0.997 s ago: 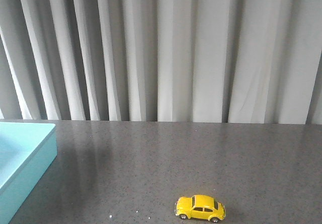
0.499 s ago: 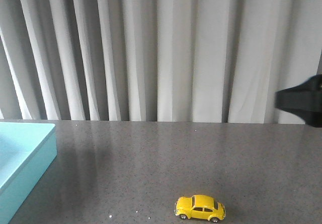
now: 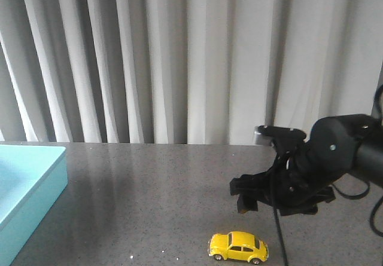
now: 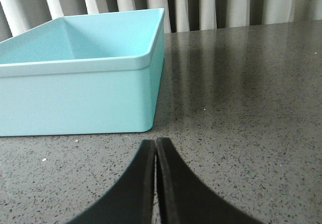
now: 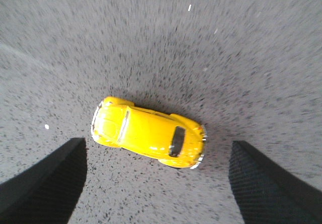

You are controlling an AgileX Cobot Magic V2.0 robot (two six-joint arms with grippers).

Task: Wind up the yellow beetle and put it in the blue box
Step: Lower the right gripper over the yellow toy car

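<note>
no legible text or markings

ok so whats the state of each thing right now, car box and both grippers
yellow beetle: upright on its wheels on the table, not gripped, outside the box
blue box: open-topped, the part in view empty, at the table's left edge
right gripper: open, above the beetle, fingers apart either side of it, not touching
left gripper: shut on nothing, low over the table beside the box
</note>
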